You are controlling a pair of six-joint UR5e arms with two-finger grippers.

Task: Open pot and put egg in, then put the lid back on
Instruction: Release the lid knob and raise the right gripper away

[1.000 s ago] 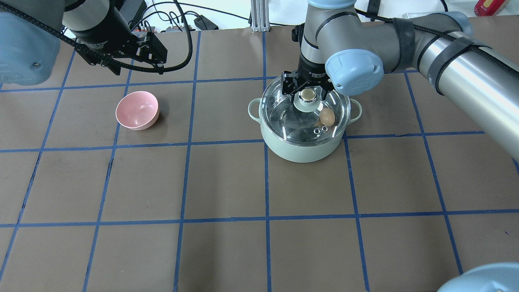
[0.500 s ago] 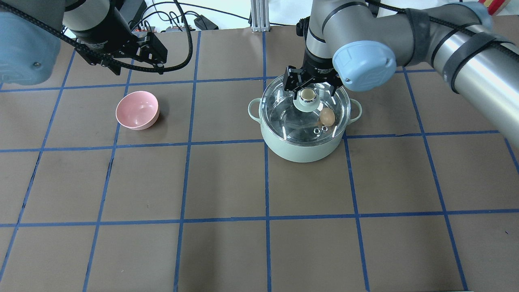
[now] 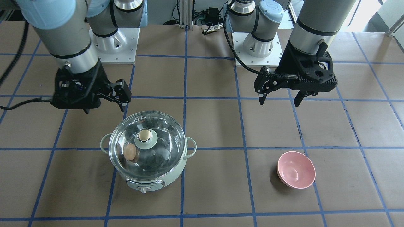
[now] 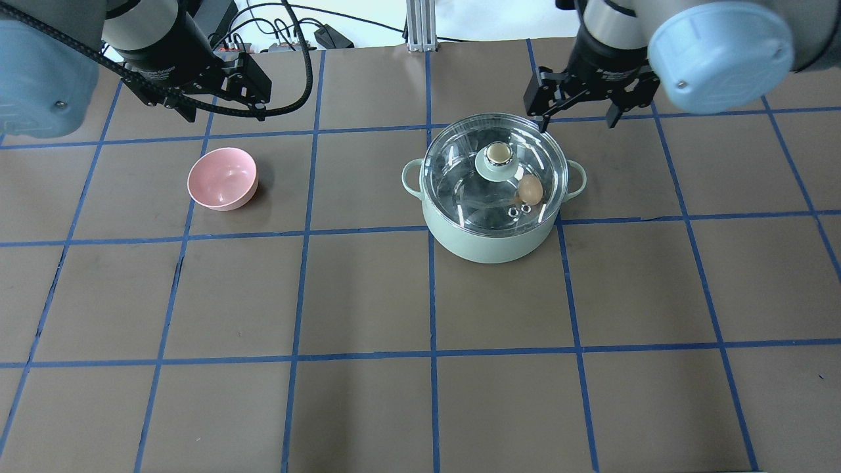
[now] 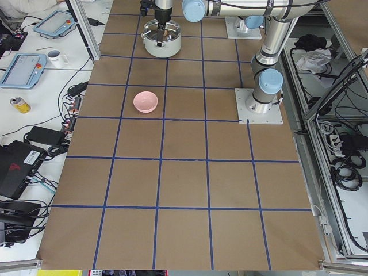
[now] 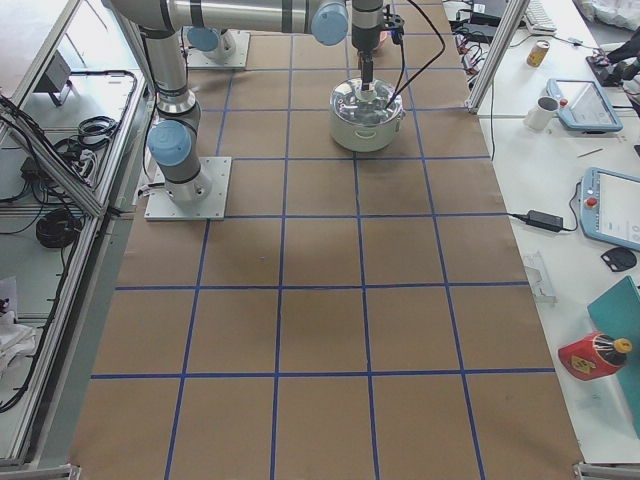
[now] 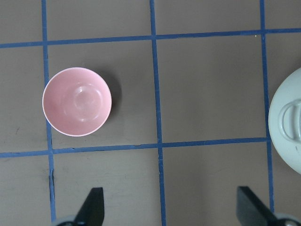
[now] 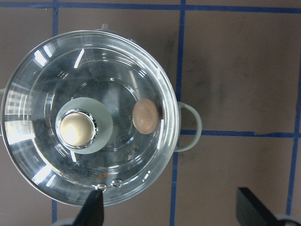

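Lid (image 4: 474,150) on pot (image 4: 489,246), egg (image 4: 530,189) inside
Right gripper (image 4: 578,118), open and empty, hangs just off the pot's rim on the robot's side; left gripper (image 3: 279,101), also open, is well apart.

No lettering can be read: the small white print on the left gripper (image 4: 223,110) and right gripper (image 4: 578,123) bodies is too blurred.

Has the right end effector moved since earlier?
Yes. The right end effector left the lid knob, toward the overhead view's upper right, beyond the pot.
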